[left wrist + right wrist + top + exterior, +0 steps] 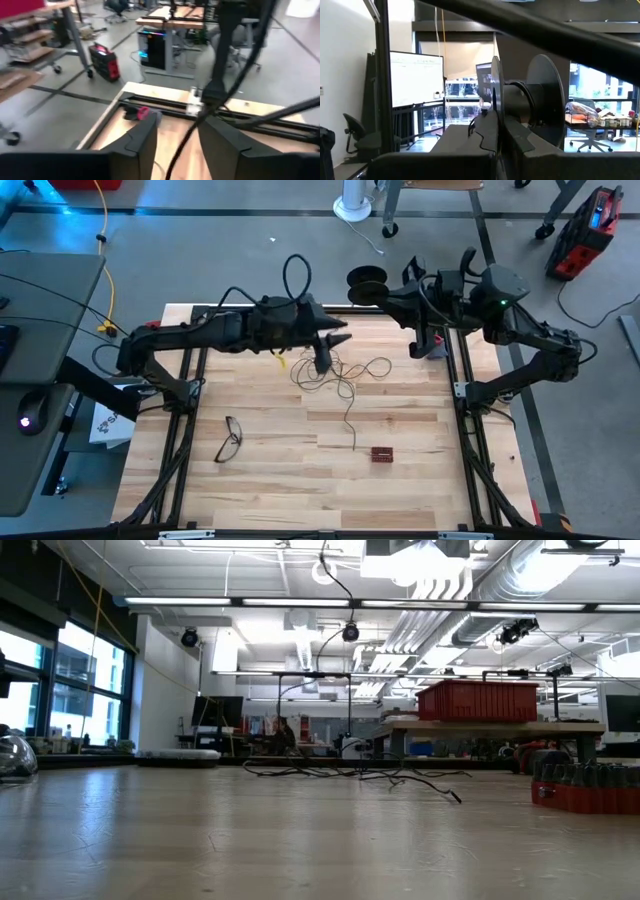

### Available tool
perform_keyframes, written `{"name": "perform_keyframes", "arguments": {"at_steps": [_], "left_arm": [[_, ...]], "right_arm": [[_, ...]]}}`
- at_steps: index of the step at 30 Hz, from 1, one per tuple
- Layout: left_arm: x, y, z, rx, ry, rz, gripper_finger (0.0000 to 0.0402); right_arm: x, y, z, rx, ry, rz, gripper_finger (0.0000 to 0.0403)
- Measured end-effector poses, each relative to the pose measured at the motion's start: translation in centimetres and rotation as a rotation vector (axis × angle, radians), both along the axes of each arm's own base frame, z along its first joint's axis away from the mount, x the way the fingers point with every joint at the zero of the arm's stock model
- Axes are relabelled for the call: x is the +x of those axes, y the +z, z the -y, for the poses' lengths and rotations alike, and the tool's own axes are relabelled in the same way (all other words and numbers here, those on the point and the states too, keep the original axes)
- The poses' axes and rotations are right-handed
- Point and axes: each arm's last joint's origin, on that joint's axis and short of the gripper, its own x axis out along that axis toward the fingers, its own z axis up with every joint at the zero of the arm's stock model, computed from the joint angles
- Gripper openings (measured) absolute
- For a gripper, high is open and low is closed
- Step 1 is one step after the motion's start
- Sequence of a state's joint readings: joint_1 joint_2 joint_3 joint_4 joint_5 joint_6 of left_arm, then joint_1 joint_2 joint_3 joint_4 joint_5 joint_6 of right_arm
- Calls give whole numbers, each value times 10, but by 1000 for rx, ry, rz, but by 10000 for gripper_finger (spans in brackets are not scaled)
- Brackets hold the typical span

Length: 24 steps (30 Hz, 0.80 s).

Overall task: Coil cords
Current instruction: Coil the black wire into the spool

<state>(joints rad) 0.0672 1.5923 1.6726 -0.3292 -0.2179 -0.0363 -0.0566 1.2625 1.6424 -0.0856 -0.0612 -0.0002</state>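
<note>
The thin dark wire (pixel 338 375) lies in a loose tangle on the wooden table, and its tail runs toward the near edge (pixel 352 442). It also shows in the low view (pixel 350 772). My left gripper (pixel 326 352) hovers over the tangle's far side, fingers apart. A dark strand (pixel 181 145) passes through the gap between them; I cannot tell whether it touches them. My right gripper (pixel 388 292) is shut on the small black reel (pixel 365 282), which it holds just beyond the table's far edge. My right gripper pinches one flange of the reel (pixel 496 107) between its two fingers, at the flange's rim. The other flange (pixel 546 100) and the hub (pixel 520 105) stand free beside the fingers. The reel is lifted clear of the table.
Black-framed eyeglasses (pixel 229 438) lie near the table's left side. A small red-brown box (pixel 382 453) sits toward the near edge, right of the wire's tail. Dark frame rails (pixel 462 395) run along both table sides. A yellow cable (pixel 105 270) runs beyond the table at the far left.
</note>
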Motion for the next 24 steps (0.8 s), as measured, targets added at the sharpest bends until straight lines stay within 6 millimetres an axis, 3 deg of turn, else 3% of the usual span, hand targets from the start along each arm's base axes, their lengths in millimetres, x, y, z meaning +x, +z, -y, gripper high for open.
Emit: {"name": "perform_keyframes", "arguments": {"at_steps": [12,24], "left_arm": [[-10,-22,-2,-15,-37,-262,166],[-38,1,-3,37,4,-227,166]], "right_arm": [[0,0,0,-8,0,-5,0],[0,-1,0,-8,1,-8,0]]}}
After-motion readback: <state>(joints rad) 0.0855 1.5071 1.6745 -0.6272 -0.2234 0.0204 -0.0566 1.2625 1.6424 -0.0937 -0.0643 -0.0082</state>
